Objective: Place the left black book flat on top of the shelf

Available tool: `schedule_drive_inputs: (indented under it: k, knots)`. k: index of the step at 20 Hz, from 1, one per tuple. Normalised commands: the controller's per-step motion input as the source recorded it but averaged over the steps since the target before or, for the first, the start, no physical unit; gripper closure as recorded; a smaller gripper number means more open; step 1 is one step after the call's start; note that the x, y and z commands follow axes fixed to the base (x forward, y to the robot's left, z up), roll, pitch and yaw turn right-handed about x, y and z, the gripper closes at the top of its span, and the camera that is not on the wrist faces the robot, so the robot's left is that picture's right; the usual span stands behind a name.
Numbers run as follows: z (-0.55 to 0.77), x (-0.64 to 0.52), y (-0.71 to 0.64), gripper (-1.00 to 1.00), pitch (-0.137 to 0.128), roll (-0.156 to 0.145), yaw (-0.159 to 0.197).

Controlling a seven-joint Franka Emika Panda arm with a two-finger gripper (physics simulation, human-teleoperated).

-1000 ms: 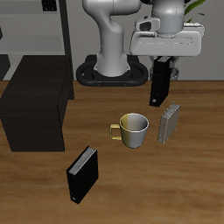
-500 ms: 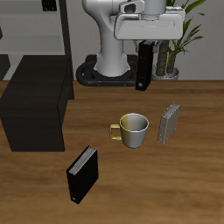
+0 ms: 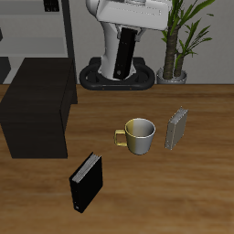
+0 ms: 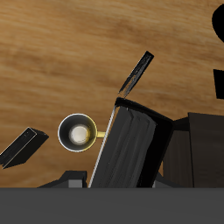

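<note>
The pincer (image 3: 128, 27) grips the left black book (image 3: 125, 53), which hangs tilted below it, high above the tabletop (image 3: 183, 183); this looks like the carry toward the shelf (image 3: 37, 105), lower down and off to one side. Next the book needs turning flat before setting down. Below sit a mug (image 3: 139, 135), a grey book (image 3: 176, 130) and another black book (image 3: 86, 182); nothing blocks the path.

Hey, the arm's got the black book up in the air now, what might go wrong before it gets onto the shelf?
1. The left black book hangs tilted from the hand, gripped only near its upper end; it might slip or swing in transit.
2. It has to end up flat on the shelf, so a poor rotation could leave it on edge or overhanging.
3. The tall rack behind the shelf might get clipped.
</note>
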Motion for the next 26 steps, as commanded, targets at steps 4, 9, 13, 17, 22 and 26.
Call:
schedule_drive_inputs:
  k: [4,9,13,17,22,26]
  knots:
    - [0.18,0.05,-0.62,1.00,-0.020,-0.137,0.024]
    - [0.09,0.01,-0.71,1.00,-0.025,-0.134,0.026]
    - [0.05,0.06,-0.68,1.00,-0.006,-0.139,0.018]
    - [0.00,0.06,-0.64,1.00,-0.004,-0.136,0.027]
    - [-0.16,0.05,-0.49,1.00,-0.050,-0.120,0.115]
    - [-0.19,0.10,-0.57,1.00,-0.006,-0.137,0.054]
